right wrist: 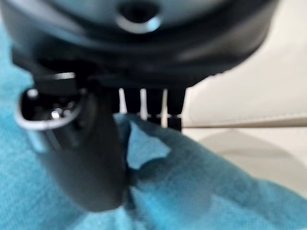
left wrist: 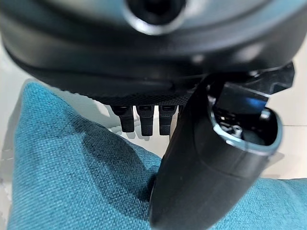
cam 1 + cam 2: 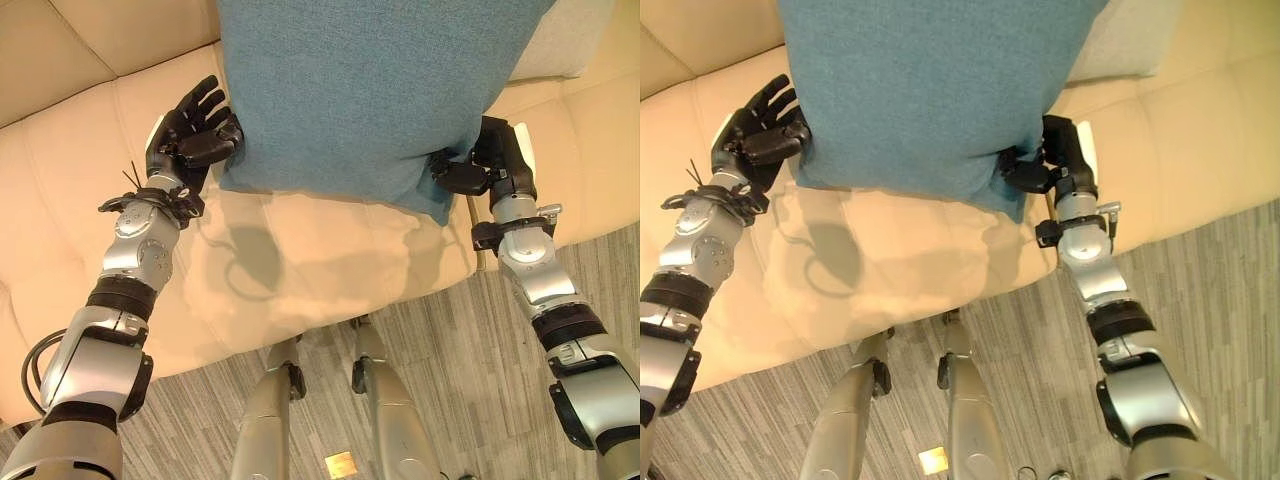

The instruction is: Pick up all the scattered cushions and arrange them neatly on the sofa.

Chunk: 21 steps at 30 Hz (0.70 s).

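Note:
A large teal cushion (image 3: 370,90) hangs over the cream sofa's seat (image 3: 300,260), held up by my right hand at one lower corner. My left hand (image 3: 185,135) is open beside the cushion's left edge. In the left wrist view its thumb (image 2: 201,177) touches the teal cloth (image 2: 72,182) while the fingers spread beside it. My right hand (image 3: 495,160) pinches the lower right corner. The right wrist view shows that thumb (image 1: 81,158) on the cloth (image 1: 192,191) and the fingers behind the fold.
A pale cushion (image 3: 550,45) rests against the sofa's back at the upper right, partly behind the teal one. The sofa's front edge runs below the hands, with grey striped floor (image 3: 480,380) in front of it.

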### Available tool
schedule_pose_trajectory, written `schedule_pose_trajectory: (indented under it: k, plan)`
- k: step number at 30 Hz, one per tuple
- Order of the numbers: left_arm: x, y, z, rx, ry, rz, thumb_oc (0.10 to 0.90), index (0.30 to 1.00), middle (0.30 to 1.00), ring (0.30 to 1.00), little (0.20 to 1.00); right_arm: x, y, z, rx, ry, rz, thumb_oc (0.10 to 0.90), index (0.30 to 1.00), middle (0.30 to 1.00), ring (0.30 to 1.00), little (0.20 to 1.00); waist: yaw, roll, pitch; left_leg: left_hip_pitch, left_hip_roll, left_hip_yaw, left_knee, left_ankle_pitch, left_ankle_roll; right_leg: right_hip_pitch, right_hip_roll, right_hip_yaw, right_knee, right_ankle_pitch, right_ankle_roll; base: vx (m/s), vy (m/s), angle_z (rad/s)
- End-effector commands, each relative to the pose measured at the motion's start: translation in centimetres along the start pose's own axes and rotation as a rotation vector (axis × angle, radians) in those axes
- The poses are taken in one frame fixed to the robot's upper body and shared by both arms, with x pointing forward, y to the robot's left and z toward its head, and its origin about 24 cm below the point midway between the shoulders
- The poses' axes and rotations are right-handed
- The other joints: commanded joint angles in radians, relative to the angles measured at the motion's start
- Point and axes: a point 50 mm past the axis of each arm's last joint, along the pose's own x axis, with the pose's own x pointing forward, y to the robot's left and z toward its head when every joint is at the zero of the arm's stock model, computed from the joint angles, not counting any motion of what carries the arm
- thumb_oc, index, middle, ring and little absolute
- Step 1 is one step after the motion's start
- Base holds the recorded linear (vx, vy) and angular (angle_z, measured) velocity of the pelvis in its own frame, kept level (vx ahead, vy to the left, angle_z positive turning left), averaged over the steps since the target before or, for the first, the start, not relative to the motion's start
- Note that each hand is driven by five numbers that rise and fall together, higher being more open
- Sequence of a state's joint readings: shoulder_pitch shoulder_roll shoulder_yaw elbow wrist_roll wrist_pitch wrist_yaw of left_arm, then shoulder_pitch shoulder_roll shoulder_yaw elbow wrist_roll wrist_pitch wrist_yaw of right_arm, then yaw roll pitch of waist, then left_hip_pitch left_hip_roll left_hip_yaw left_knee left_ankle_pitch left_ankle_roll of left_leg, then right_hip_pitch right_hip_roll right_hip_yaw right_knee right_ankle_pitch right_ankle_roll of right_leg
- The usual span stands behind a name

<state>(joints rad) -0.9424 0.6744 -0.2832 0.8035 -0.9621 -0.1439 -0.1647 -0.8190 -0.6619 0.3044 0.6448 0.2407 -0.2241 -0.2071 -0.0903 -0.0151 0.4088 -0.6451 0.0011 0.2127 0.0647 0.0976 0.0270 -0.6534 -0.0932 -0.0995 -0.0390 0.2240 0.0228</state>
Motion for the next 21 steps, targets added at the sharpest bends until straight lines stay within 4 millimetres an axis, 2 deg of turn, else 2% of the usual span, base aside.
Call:
schedule_pose_trajectory:
  k: [1, 5, 9, 14, 15, 16, 18, 19, 21]
  plan:
    - [-0.9, 1.1, 2.4, -0.028, -0.136, -0.035, 0.8, 0.9, 0.9, 0.9, 0.9, -0.6, -2.0, -1.0, -0.09, 0.021, -0.006, 0.4, 0.3, 0.3, 0.3, 0.3, 0.024, 0.036, -0.112, -0.029, -0.023, -0.037, 0.108, -0.155, -0.042, 0.053, -0.049, -0.004, 0.079, -0.151, 0.13, 0.0, 0.0, 0.0]
    - [-1.6, 2.1, 1.7, -0.094, -0.143, -0.001, 0.8, 0.9, 0.9, 0.9, 0.9, -1.0, -1.3, -1.1, -0.07, 0.013, 0.018, 0.4, 0.3, 0.3, 0.3, 0.3, 0.03, 0.036, -0.118, -0.024, -0.023, -0.041, 0.111, -0.159, -0.046, 0.058, -0.051, -0.01, 0.081, -0.157, 0.128, 0.0, 0.0, 0.0]
    - [-1.8, 2.2, 1.2, -0.14, -0.15, 0.005, 0.8, 0.9, 0.9, 0.9, 0.9, -1.0, -1.1, -0.8, -0.066, -0.005, 0.024, 0.4, 0.3, 0.3, 0.3, 0.3, 0.032, 0.037, -0.121, -0.022, -0.022, -0.04, 0.113, -0.162, -0.047, 0.06, -0.051, -0.012, 0.081, -0.159, 0.127, 0.0, 0.0, 0.0]
    - [-1.1, -0.4, 1.5, -0.181, -0.178, -0.121, 0.8, 0.9, 0.9, 0.9, 0.9, -1.0, -0.8, -0.5, -0.051, -0.022, 0.022, 0.4, 0.3, 0.3, 0.3, 0.3, 0.031, 0.034, -0.124, -0.027, -0.021, -0.046, 0.115, -0.163, -0.048, 0.058, -0.053, -0.015, 0.08, -0.159, 0.127, 0.0, 0.0, 0.0]
    - [-1.1, -0.4, 1.5, -0.181, -0.179, -0.122, 0.8, 0.9, 0.9, 0.9, 0.9, -1.0, -0.8, -0.5, -0.051, -0.022, 0.021, 0.4, 0.3, 0.3, 0.3, 0.3, 0.031, 0.034, -0.124, -0.027, -0.021, -0.046, 0.114, -0.163, -0.048, 0.058, -0.053, -0.015, 0.08, -0.159, 0.127, 0.0, 0.0, 0.0]
    - [-0.8, -1.8, 1.2, -0.226, -0.178, -0.176, 0.8, 0.9, 0.9, 0.9, 0.9, -0.9, -0.3, -0.3, -0.052, -0.033, 0.034, 0.4, 0.3, 0.3, 0.3, 0.3, 0.029, 0.032, -0.124, -0.027, -0.019, -0.046, 0.111, -0.161, -0.049, 0.056, -0.053, -0.017, 0.079, -0.158, 0.128, 0.0, 0.0, 0.0]
    - [-0.7, -2.3, 1.2, -0.23, -0.183, -0.197, 0.8, 0.9, 0.9, 0.9, 0.9, -0.9, -0.3, -0.3, -0.05, -0.03, 0.034, 0.4, 0.3, 0.3, 0.3, 0.3, 0.029, 0.032, -0.124, -0.028, -0.019, -0.047, 0.11, -0.16, -0.049, 0.055, -0.054, -0.017, 0.078, -0.157, 0.127, 0.0, 0.0, 0.0]
    - [-0.4, -3.6, 0.8, -0.237, -0.163, -0.248, 0.8, 0.9, 0.9, 0.9, 0.9, -0.8, 0.1, -0.1, -0.046, -0.034, 0.039, 0.4, 0.3, 0.3, 0.3, 0.3, 0.026, 0.032, -0.123, -0.028, -0.019, -0.047, 0.107, -0.157, -0.049, 0.053, -0.055, -0.017, 0.077, -0.157, 0.127, 0.0, 0.0, 0.0]
    - [-0.1, -4.6, 0.3, -0.228, -0.136, -0.288, 0.8, 0.9, 0.9, 0.9, 0.9, -0.6, 0.3, 0.1, -0.044, -0.038, 0.044, 0.4, 0.3, 0.3, 0.3, 0.3, 0.024, 0.031, -0.12, -0.029, -0.02, -0.047, 0.104, -0.154, -0.048, 0.051, -0.055, -0.017, 0.078, -0.157, 0.127, 0.0, 0.0, 0.0]
